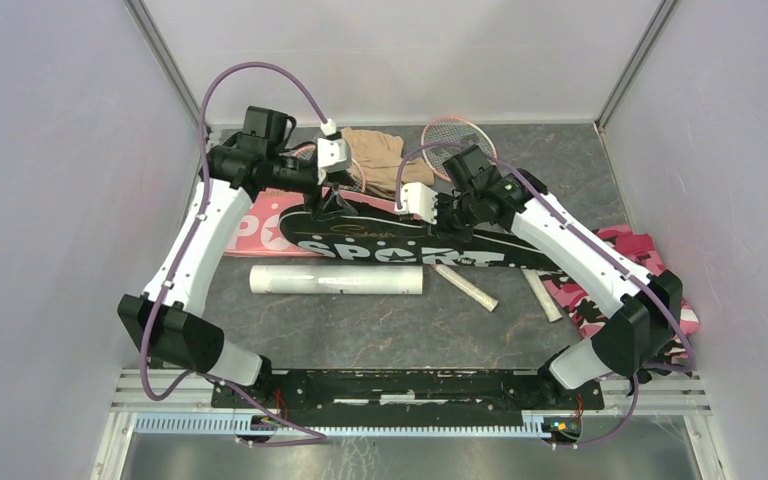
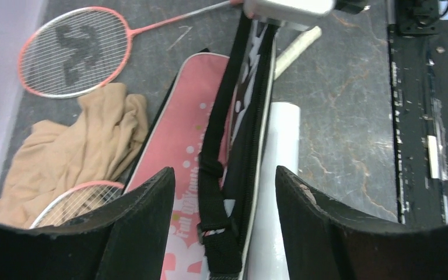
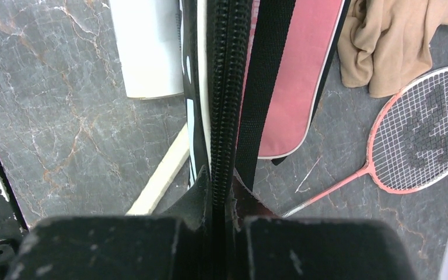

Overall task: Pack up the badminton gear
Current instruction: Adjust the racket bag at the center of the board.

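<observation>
The black "SPORT" cover (image 1: 390, 246) lies across the table's middle, partly on the pink cover (image 1: 258, 226). My right gripper (image 1: 440, 214) is shut on the black cover's zipper edge (image 3: 224, 87), which is lifted on edge. My left gripper (image 1: 335, 198) is open, its fingers (image 2: 146, 216) on either side of the cover's black strap (image 2: 216, 192) without touching it. The white tube (image 1: 335, 279) lies just in front. One pink-framed racket (image 1: 457, 135) lies at the back; another (image 2: 76, 201) is partly on the tan cloth (image 1: 375, 155). No shuttlecock is in view.
Two pale racket grips (image 1: 467, 288) (image 1: 542, 295) lie right of the tube. Pink camouflage cloth (image 1: 640, 262) sits under the right arm. White walls close in on the left, back and right. The black base rail (image 1: 400, 385) runs along the near edge.
</observation>
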Robot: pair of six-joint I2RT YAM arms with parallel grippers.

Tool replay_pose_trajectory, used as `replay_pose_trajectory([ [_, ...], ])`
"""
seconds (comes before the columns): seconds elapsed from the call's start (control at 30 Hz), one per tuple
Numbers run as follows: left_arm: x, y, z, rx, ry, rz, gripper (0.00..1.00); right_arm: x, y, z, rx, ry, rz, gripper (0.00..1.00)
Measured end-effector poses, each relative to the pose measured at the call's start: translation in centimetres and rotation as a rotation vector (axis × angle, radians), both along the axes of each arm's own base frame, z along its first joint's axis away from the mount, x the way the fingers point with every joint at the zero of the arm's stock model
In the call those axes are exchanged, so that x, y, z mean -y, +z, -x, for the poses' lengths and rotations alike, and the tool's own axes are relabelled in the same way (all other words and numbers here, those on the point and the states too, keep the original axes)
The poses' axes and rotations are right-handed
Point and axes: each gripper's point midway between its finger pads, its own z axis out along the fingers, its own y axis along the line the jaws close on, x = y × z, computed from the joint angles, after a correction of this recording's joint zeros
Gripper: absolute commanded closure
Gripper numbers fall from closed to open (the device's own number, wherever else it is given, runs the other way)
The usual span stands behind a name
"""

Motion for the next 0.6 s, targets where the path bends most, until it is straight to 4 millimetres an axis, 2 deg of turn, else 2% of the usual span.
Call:
replay_pose_trajectory([
  [0.2, 2.6, -1.9, 2.9, -0.079, -0.107, -0.062, 0.29, 0.3, -0.6, 0.3, -0.014, 0.002, 0.012, 1.00],
  [0.3, 3.6, -3.0, 3.8, -0.099, -0.136, -0.104, 0.29, 0.4, -0.8, 0.5, -0.018, 0.002, 0.014, 1.00],
  [0.4, 3.3, -4.3, 3.4, -0.104, -0.126, -0.159, 0.29, 0.6, -0.9, 0.6, -0.019, 0.000, 0.016, 1.00],
  [0.6, 1.4, -6.7, 2.3, -0.088, -0.099, -0.299, 0.30, 1.7, -1.1, 1.2, -0.022, -0.014, 0.023, 1.00],
])
